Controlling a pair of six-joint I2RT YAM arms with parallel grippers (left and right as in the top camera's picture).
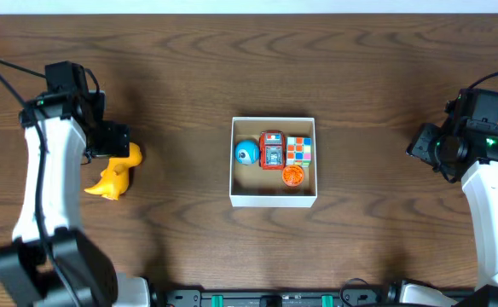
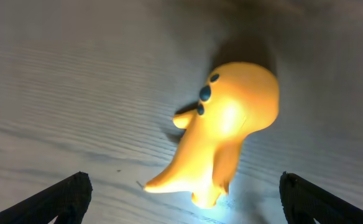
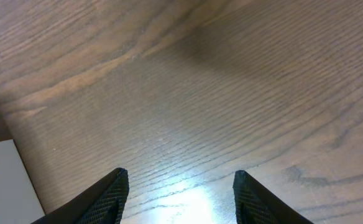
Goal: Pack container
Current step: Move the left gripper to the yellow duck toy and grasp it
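A: Overhead. Where is the container seen?

B: The container (image 1: pixel 274 201) is seen at mid-table (image 1: pixel 172 85), upright, open side up. Four toys are packed in its back half: a blue ball (image 1: pixel 246 153) at left, a red toy car (image 1: pixel 272 149) beside it, a colour cube (image 1: pixel 299 150) at right, and an orange round piece (image 1: pixel 293 176) just in front of the car and cube. The front strip of the brown floor is left bare.

A: Any text?

B: Markings on the car are too small to be read.

A: Arms?

B: The left gripper (image 1: pixel 112 141) is held at the far left, just above a yellow figure (image 1: pixel 114 176) lying on the wood, well apart from the container. The right gripper (image 1: pixel 419 143) is parked at the far right, also well apart.

A: Left wrist.

B: The left gripper (image 2: pixel 184 180) is seen with its fingers spread wide, one at each lower corner. The yellow figure (image 2: pixel 231 124) lies on the table between and ahead of them, touched by neither. Dark blue dots are seen on its head.

A: Right wrist.

B: The right gripper (image 3: pixel 180 179) is seen spread apart over bare wood with nothing held. A pale flat patch (image 3: pixel 1 180) is cut off at lower left; what it is cannot be told.
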